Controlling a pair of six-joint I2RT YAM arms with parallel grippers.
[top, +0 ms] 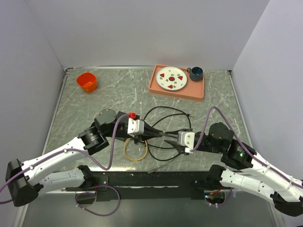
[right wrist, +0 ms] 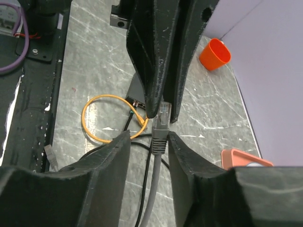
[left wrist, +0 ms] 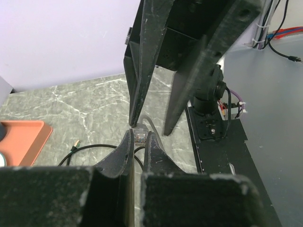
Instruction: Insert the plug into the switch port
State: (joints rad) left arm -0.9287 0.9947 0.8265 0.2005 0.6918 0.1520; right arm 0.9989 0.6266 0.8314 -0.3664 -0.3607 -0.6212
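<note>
The right gripper (right wrist: pixel 148 137) straddled the grey cable (right wrist: pixel 158 142), its 2 fingers released. Just beyond, the left gripper (left wrist: pixel 139 135) clenched the plug (right wrist: pixel 164 109). Farther off, apart from it, the switch port (right wrist: pixel 138 102) lay beside an orange cable loop (right wrist: pixel 94 101).

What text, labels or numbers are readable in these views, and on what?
No readable text in any view.
Plate: red and green painted motifs only, no letters.
Orange cup: plain, no print.
Plug: no marking visible.
Black box: mostly hidden behind gripper fingers, and no label shows on the visible part.
</note>
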